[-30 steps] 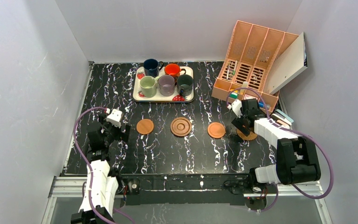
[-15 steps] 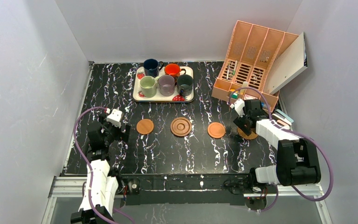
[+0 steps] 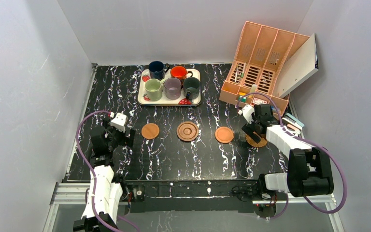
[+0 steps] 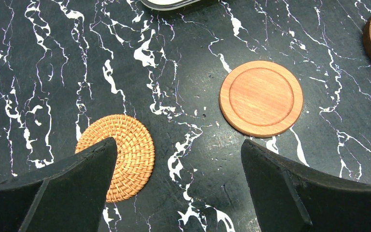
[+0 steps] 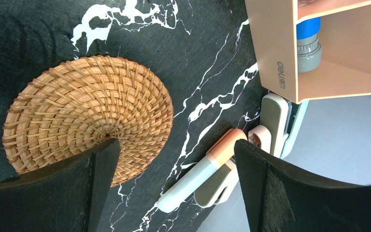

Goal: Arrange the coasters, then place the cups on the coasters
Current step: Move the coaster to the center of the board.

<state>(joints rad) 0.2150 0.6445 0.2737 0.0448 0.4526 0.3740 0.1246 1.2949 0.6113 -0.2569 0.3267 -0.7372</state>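
Jaws wide, empty: left gripper (image 4: 177, 142) partly hides the left wicker coaster (image 4: 128, 142), right gripper (image 5: 176, 142) the right wicker coaster (image 5: 87, 108).

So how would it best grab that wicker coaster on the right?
Probably by its rim, pinching two opposite edges from straight above. The wicker coaster lies flat on the table, a thin disc with no handle, so only the edge offers purchase. The open right gripper hangs over it, off-centre.

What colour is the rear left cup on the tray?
The cup is navy blue; top view best.
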